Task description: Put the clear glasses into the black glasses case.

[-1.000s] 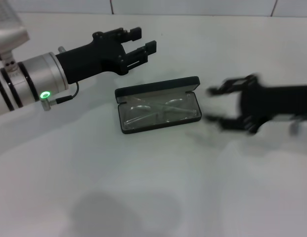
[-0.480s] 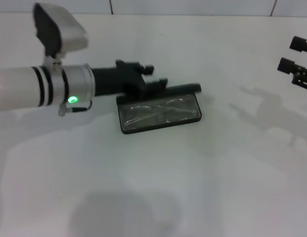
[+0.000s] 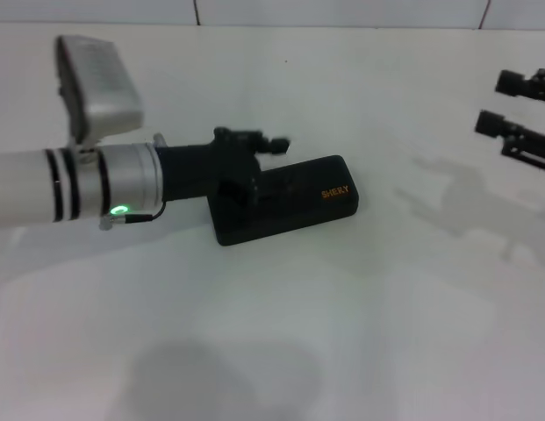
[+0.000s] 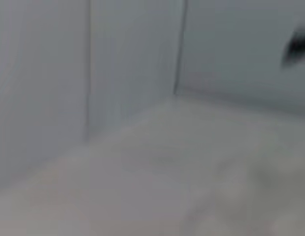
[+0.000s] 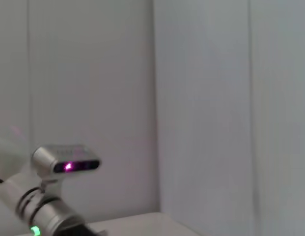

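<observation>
The black glasses case (image 3: 298, 200) lies shut at the middle of the white table, its orange lettering facing up. The clear glasses are hidden; none of the views shows them. My left gripper (image 3: 253, 165) is moving fast over the case's left end, its dark body blending with the case. My right gripper (image 3: 502, 103) hangs open and empty at the far right, well away from the case. The right wrist view catches the left arm's wrist camera (image 5: 66, 164) with its pink light.
The white table (image 3: 281, 333) spreads all around the case, and a tiled wall (image 3: 342, 10) runs along its far edge. The left wrist view holds only a blurred wall corner and table, with a dark shape (image 4: 295, 46) at one edge.
The case lid came down from open to shut, covering the glasses that lay inside. My left gripper swung in over the case. The right gripper pulled back to the right.
</observation>
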Controlling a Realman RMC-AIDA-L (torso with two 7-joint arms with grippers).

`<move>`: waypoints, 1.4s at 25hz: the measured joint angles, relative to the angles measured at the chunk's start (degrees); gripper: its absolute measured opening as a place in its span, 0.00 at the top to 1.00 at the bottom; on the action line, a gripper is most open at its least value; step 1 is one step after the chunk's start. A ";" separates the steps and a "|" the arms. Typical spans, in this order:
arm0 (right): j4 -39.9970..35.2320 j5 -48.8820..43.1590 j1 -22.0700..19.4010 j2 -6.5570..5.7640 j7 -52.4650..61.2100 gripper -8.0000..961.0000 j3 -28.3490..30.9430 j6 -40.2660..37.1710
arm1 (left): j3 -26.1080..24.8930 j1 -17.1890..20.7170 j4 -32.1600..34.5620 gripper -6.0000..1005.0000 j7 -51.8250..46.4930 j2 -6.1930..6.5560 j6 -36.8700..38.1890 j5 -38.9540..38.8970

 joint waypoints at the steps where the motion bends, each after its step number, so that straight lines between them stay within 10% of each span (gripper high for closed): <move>1: 0.16 -0.10 0.71 -0.01 0.38 0.40 -0.85 -0.40 | -0.29 0.77 0.23 0.45 1.82 0.04 2.59 -2.43; 7: 3.79 -2.15 7.68 -2.75 4.07 0.35 -8.18 -7.89 | -0.50 3.72 1.40 0.45 5.76 2.65 26.71 -8.47; 13: 9.45 -3.38 10.85 -4.30 3.75 0.26 -8.47 -10.90 | -0.59 9.30 2.70 0.19 13.15 1.84 33.49 -8.82; 20: 9.65 -4.56 10.28 -2.72 -0.53 0.08 -9.22 -10.69 | -1.10 12.25 2.29 0.13 14.55 1.45 34.06 -8.97; 35: 13.80 -4.27 7.63 0.54 -10.89 0.08 -8.94 -10.41 | -2.94 12.71 2.35 0.13 14.60 3.69 36.16 -8.65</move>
